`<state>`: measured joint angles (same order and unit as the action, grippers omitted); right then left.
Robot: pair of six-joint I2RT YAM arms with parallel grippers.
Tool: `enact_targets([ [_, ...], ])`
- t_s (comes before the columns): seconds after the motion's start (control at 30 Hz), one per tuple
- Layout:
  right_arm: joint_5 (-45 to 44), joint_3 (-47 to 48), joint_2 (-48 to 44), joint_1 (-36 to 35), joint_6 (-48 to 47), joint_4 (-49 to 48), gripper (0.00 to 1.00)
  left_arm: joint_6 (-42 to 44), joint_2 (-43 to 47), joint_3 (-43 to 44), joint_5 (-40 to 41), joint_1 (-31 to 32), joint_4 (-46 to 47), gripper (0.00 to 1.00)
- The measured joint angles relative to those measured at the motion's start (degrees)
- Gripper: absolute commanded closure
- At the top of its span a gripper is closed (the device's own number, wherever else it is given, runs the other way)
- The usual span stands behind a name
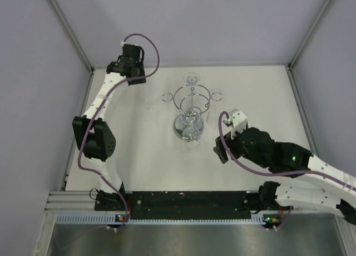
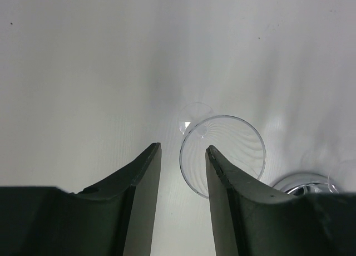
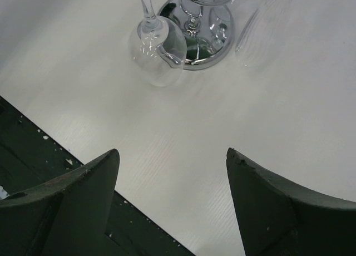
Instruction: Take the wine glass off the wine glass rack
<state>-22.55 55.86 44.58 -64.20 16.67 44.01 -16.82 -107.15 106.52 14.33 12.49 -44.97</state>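
The chrome wine glass rack (image 1: pixel 192 103) stands mid-table on its round mirrored base (image 3: pixel 208 42). Clear wine glasses hang upside down from its loops. One glass (image 3: pixel 158 50) hangs on the near side, and another (image 3: pixel 261 22) shows to its right. My right gripper (image 1: pixel 221 150) (image 3: pixel 172 151) is open wide and empty, well above the table, near and to the right of the rack. My left gripper (image 1: pixel 137 78) (image 2: pixel 182 147) is open and empty at the far left. In the left wrist view a clear glass (image 2: pixel 233 150) lies just beyond its fingertips, partly behind the right finger (image 2: pixel 222 178).
Grey enclosure walls (image 1: pixel 194 22) stand at the back and both sides of the white table (image 1: pixel 144 156). A black strip (image 1: pixel 189 200) with the arm bases runs along the near edge. It also shows in the right wrist view (image 3: pixel 33 150).
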Motion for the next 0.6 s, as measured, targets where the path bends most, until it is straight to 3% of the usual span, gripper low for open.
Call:
enact_targets([
  [0.33,0.17,0.00,0.61,0.00,0.20,-1.16,0.22,0.00,1.16,2.45,-2.49,0.00,-0.07,0.53],
  [0.6,0.04,1.51,2.99,0.68,1.25,-1.09,0.22,-0.94,8.96,2.23,-3.23,0.00,-1.57,0.53],
])
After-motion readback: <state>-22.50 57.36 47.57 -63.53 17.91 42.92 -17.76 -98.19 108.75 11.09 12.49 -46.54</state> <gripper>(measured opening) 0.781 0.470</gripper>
